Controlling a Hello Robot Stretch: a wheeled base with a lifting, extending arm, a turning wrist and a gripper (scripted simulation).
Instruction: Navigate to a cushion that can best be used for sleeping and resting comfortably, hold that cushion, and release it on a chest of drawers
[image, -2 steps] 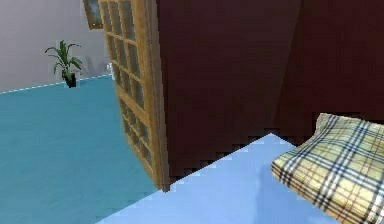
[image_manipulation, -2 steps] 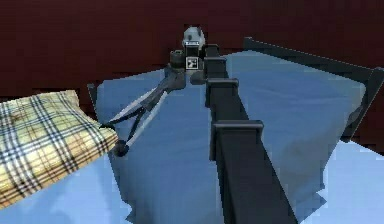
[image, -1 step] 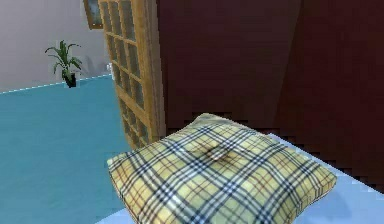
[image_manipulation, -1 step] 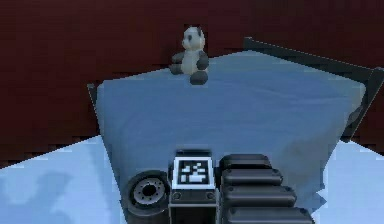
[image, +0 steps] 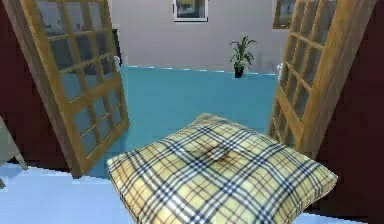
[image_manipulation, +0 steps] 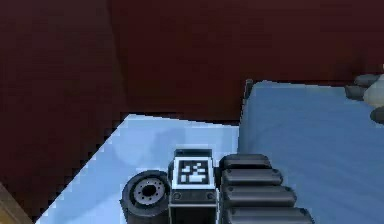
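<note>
The plaid cushion (image: 222, 168) is held up at the forward view's lower centre, right of a glass-paned door (image: 80, 70). The claw (image_manipulation: 148, 196) sits at the arm side view's bottom; it holds the cushion.

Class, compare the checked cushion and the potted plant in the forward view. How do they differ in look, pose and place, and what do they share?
The cushion is yellow with dark checks; the plant is green in a dark pot. The cushion is held above the floor nearby; the plant stands upright on the teal floor by the far wall. Both sit near the view's middle.
</note>
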